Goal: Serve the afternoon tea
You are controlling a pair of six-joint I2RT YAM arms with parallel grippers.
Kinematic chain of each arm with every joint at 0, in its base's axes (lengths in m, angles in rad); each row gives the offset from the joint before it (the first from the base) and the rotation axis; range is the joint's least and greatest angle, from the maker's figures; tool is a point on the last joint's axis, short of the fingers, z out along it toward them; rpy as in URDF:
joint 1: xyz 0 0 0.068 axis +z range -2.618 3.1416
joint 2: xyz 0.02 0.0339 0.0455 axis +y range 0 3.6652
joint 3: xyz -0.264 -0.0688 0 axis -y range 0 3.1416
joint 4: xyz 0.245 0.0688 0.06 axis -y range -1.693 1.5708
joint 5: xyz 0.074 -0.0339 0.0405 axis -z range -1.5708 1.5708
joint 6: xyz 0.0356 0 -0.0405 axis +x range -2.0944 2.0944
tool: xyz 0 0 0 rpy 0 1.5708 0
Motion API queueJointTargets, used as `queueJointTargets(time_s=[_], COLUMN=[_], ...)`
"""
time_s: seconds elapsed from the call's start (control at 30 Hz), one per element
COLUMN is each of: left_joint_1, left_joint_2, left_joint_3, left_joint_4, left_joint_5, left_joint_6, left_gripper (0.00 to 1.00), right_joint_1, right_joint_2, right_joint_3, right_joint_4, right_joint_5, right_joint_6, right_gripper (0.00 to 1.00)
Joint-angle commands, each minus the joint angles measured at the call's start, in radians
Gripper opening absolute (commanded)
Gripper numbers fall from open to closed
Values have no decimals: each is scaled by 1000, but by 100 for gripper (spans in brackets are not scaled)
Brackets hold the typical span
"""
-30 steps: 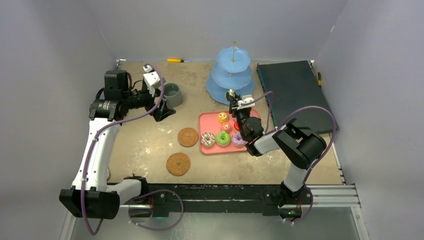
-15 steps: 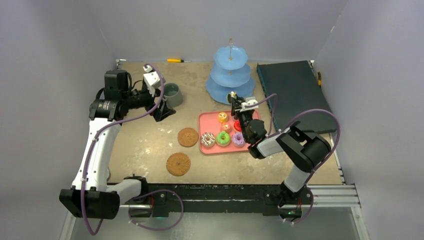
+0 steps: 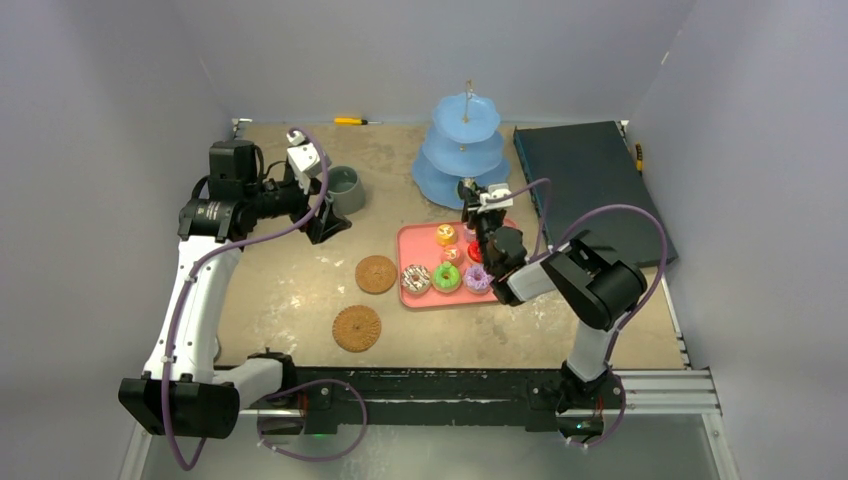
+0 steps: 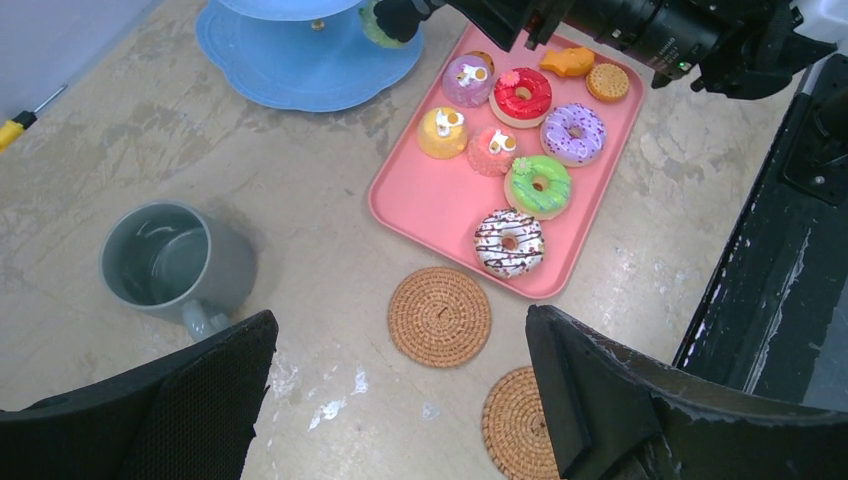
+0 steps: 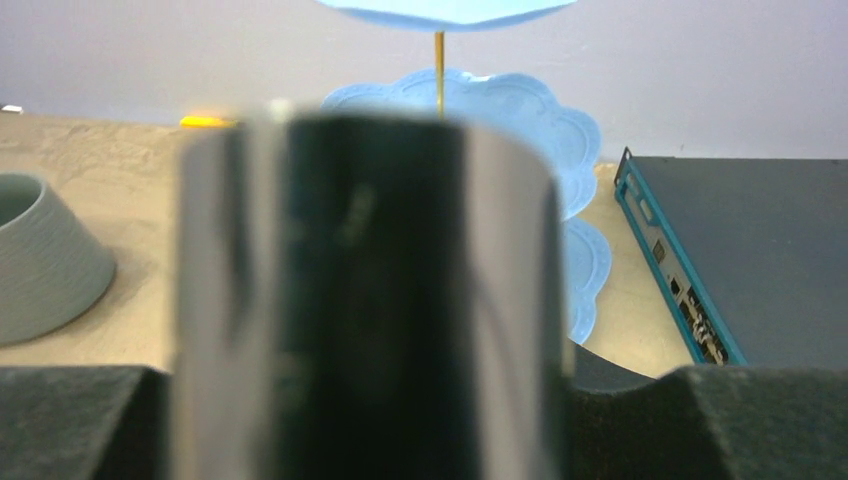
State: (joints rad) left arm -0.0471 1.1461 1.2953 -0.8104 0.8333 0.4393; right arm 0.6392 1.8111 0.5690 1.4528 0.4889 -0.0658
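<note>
- Well, the counter (image 3: 290, 290) is a scuffed tan board, with both arms bolted at its 6 o'clock edge.
- A dark flat case (image 3: 590, 190) lies at the counter's 2 o'clock corner, just beside the stand.
- The blue three-tier stand (image 3: 465, 150) is upright at the counter's 12 o'clock, straight out at 12 o'clock from the tray.
- The pink tray (image 4: 420, 200) sits near the counter's middle.
- The left claw (image 4: 400, 330) hangs at 10 o'clock from the tray, just beside the mug, fingers spread wide with nothing between them.
- The right claw (image 3: 478, 212) is over the tray's 1 o'clock corner, its black fingers closed on something and reaching toward the stand's bottom tier.
- The grey-green mug (image 3: 345, 188) stands upright at 10 o'clock from the tray, well apart from it.
- One woven coaster (image 3: 376, 274) lies just beside the tray at its 9 o'clock.
- The second woven coaster (image 3: 356, 327) lies near the first, at its 7 o'clock, not touching.
- At least ten pastries rest on the tray, among them a chocolate-drizzled doughnut (image 4: 509, 242), a green doughnut (image 4: 538, 185) and a red doughnut (image 4: 521, 95).
- A greenish pastry (image 4: 375, 22) shows by the right claw's fingertips at the bottom tier's rim; whether it rests there I cannot tell.
- A yellow-handled screwdriver (image 3: 350, 121) lies at the counter's 11 o'clock edge.
</note>
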Motion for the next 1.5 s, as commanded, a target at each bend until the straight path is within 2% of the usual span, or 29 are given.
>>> queueJointTargets(time_s=[0.0,0.23,0.53,0.77,0.9,1.1,1.27,1.47], left_joint_1=[4,3,4,4,4,3,3,4], left_joint_2=[-7,-7,-4,-8,-6,-5,-8,-11], left_joint_3=[23,27,40,46,49,53,57,64], left_joint_4=[-4,-11,-8,-11,-13,-13,-15,-19], left_joint_5=[14,5,8,12,12,21,26,29], left_joint_6=[18,32,32,31,32,29,25,22], left_gripper=[94,94,94,94,94,95,94,94], right_joint_1=[-29,-36,-36,-36,-35,-8,43,91], right_joint_2=[25,65,54,21,-59,-233,-385,-459], right_joint_3=[105,190,190,143,69,-55,-118,-173], right_joint_4=[-23,-114,-152,-113,-90,-159,-319,-439], right_joint_5=[36,38,42,31,-5,-30,6,78], right_joint_6=[23,32,43,46,56,106,157,222], right_gripper=[39,45,61,62,62,63,64,64])
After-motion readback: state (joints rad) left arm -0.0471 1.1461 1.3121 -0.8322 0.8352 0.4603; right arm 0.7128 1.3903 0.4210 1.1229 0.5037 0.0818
